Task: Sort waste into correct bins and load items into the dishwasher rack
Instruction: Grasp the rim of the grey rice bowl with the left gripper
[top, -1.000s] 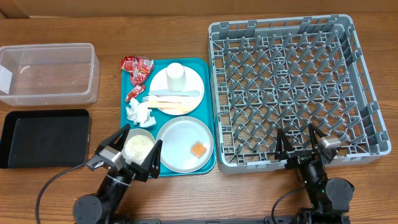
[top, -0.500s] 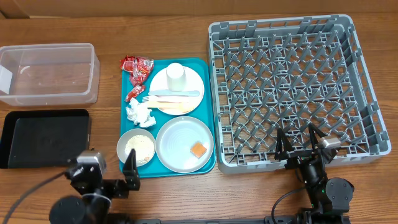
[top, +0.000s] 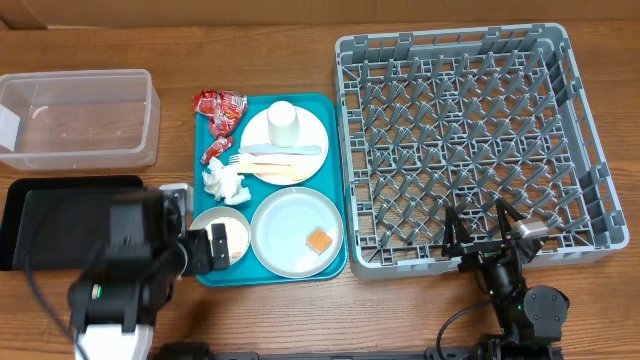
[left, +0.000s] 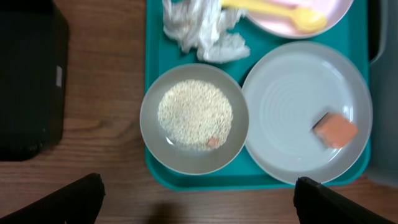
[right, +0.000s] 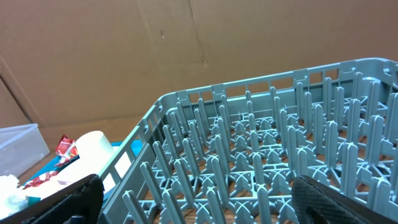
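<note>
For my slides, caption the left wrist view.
Open left claw over a grey bowl of rice, beside a plate holding an orange cube, on a teal tray.

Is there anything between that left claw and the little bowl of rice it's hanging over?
Nothing visible. The left gripper hangs open above the small grey bowl, with only air between them in the wrist view. The crumpled napkin lies beside the bowl on the teal tray, not over it.

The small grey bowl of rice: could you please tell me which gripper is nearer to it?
Left. The left gripper hangs open over the small grey bowl; the right gripper sits far off, at the near wall of the dishwasher rack.
</note>
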